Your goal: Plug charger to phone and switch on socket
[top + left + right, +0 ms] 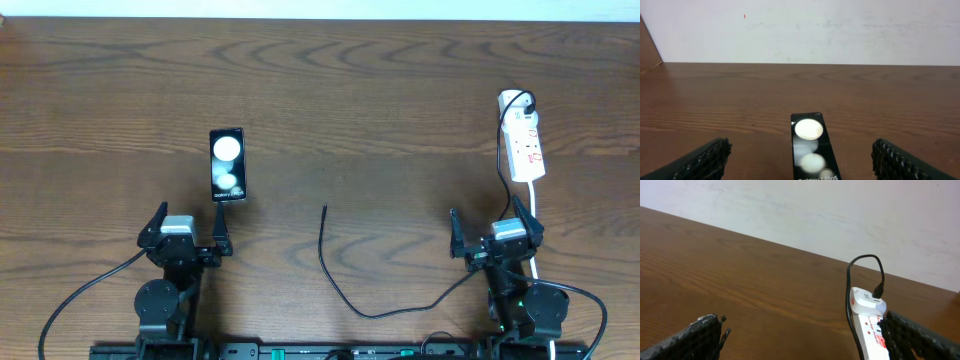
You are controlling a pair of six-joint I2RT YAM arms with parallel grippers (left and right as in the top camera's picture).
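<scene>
On the brown wooden worktop's (400, 100) left, the black rectangular phone (227, 165) lies unplugged before empty, wide-open left jaws; centrally the thin black charger cable (322, 255) lies loose; rightward, empty right jaws gape before the white socket strip (524, 145). Plugging in the phone remains.

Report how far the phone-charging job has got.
Done: a black plug already sits in the far end of the power strip. In hand: nothing; the left hand and right hand are open and empty. Left: the charger cable has its free tip lying on the table, apart from the phone, so plugging in remains. The strip's switch state is too small to read.
</scene>
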